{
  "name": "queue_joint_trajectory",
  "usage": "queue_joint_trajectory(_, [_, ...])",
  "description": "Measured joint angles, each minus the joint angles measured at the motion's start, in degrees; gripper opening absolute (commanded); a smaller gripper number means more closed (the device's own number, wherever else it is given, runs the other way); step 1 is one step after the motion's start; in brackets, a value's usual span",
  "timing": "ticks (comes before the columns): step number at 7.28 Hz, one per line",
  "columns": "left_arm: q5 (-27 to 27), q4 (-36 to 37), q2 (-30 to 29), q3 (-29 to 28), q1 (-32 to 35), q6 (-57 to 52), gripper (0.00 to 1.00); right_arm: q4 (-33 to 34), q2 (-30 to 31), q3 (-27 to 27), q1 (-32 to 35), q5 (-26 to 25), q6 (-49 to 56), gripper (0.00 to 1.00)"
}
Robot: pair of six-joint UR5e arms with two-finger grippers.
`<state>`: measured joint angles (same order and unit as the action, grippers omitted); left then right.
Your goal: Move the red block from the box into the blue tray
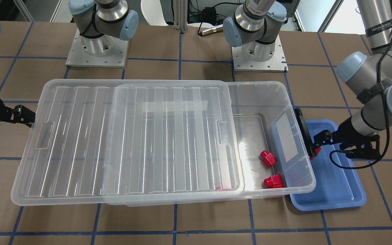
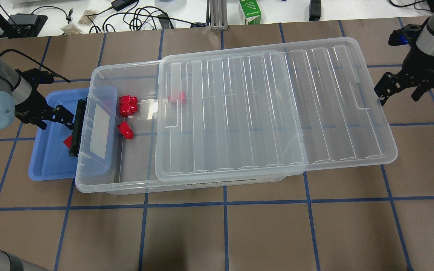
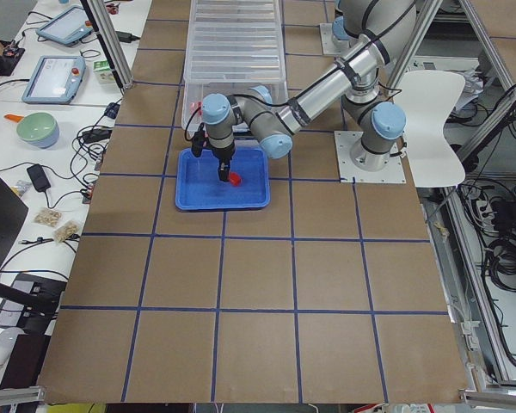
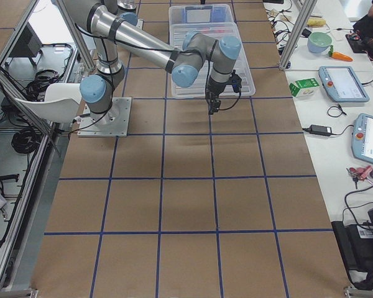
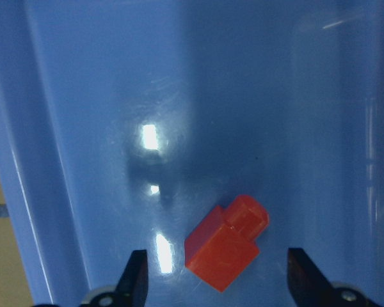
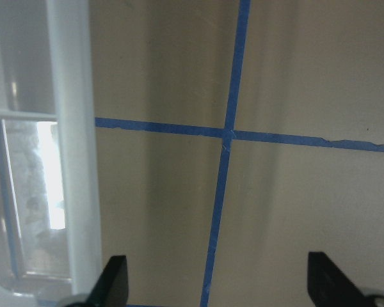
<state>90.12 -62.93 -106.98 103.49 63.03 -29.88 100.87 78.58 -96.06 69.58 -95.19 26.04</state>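
one red block [image 5: 225, 246] lies in the blue tray [image 5: 83, 128] under the released left claw [image 5: 217, 275] (right claw [image 6: 217, 275] spread too).

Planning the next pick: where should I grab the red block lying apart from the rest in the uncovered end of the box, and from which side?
Probably its wider body, across the two flat sides, not the narrow stub. Come straight down: that red block lies on the box floor close to the end wall, and the lid covers only the rest.

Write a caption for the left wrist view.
Left claw, open, poised over the red block lying in the blue tray, not touching it.
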Motion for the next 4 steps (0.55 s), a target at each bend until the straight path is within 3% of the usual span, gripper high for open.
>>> queue_joint_trajectory(4, [-0.1,-23.7,10.3,-10.8,7.5,12.9,1.00,-0.1,0.1,0.0,5.0,0.5,-6.4,1.00])
